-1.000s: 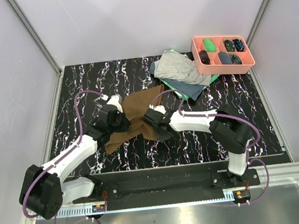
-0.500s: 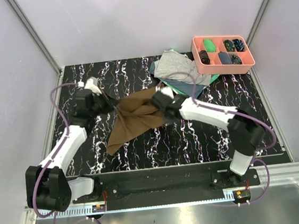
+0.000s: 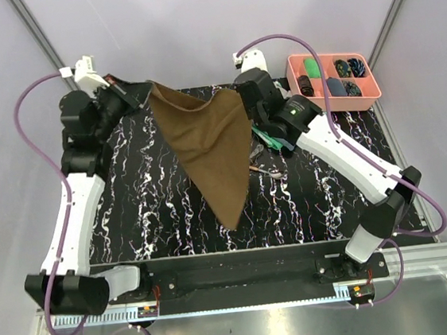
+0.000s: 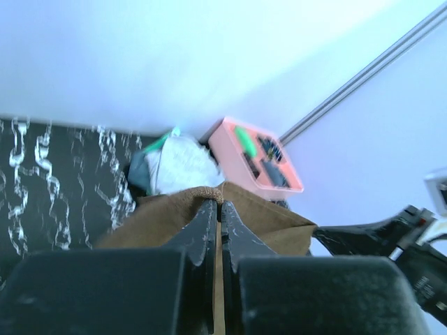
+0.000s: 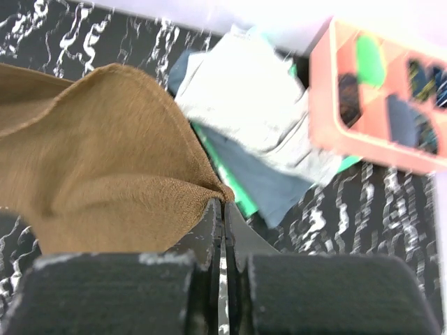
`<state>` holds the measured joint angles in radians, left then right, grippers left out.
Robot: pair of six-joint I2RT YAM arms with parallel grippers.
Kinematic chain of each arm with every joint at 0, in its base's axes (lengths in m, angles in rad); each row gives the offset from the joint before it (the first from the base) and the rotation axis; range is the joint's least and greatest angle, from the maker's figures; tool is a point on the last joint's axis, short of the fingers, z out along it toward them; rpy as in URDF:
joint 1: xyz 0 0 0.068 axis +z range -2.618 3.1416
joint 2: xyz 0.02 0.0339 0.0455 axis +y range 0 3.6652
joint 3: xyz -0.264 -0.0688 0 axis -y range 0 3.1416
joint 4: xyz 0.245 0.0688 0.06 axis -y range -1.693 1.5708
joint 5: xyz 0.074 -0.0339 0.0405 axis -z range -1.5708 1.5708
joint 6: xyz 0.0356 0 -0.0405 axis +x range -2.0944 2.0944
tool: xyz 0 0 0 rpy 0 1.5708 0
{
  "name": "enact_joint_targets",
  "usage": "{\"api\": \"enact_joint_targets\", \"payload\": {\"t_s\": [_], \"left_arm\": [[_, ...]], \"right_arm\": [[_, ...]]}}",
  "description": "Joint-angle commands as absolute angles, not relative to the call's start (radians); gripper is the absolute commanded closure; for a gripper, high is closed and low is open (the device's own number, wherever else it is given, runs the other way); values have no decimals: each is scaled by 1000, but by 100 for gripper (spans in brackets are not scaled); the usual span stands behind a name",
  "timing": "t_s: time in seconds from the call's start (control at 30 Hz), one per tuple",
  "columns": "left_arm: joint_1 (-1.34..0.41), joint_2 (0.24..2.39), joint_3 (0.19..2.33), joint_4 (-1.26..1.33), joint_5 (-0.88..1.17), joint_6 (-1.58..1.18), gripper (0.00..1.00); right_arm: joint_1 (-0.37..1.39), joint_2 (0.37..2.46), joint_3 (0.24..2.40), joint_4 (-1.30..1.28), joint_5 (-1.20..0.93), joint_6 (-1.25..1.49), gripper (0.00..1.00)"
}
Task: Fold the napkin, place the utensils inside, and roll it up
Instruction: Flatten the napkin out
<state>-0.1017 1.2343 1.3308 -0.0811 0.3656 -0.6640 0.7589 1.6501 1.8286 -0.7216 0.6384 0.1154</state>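
- Both arms have swung up and apart. A second ago they were low over the middle of the tabletop (image 3: 173,221), with the brown napkin (image 3: 209,141) crumpled between them.
- The napkin is now off the surface and stretched in the air. Its top edge runs along the far edge of the tabletop, from near the far-left corner to about the middle.
- The left gripper (image 4: 218,206) is pinched tight on one upper corner of the napkin. No gap shows between its fingers.
- The right gripper (image 5: 222,206) is pinched tight on the other upper corner in the same way.
- The cloth hangs as a triangle whose lowest point reaches toward the front edge of the tabletop. It is not clear whether the tip touches the surface.
- Small pieces that look like the utensils (image 3: 276,175) lie right of centre, apart from the napkin and too small to tell apart.
- A grey cloth (image 5: 251,105), a green cloth (image 5: 241,199) and a pink tray (image 3: 341,105) sit toward the far-right corner.
- Judgement: the napkin has been shaken open, but it has not yet been laid flat, folded or filled.
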Motion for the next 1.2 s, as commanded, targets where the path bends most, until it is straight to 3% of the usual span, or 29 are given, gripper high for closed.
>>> {"api": "enact_joint_targets", "payload": {"t_s": [0.0, 0.23, 0.57, 0.97, 1.17], "left_arm": [[-95, 1123, 1400, -130, 310, -652, 100], [-95, 908, 1374, -207, 95, -615, 100], [-95, 770, 1431, -301, 75, -615, 100], [-95, 687, 1563, -394, -55, -540, 100], [-95, 738, 1508, -381, -89, -512, 100]], "right_arm": [[761, 1602, 1882, -660, 678, -40, 100], [761, 1479, 1825, -575, 615, -72, 100], [785, 1364, 1867, -551, 485, -178, 100], [910, 1397, 2072, -548, 494, -253, 100], [911, 1505, 2147, -523, 500, -276, 100]]}}
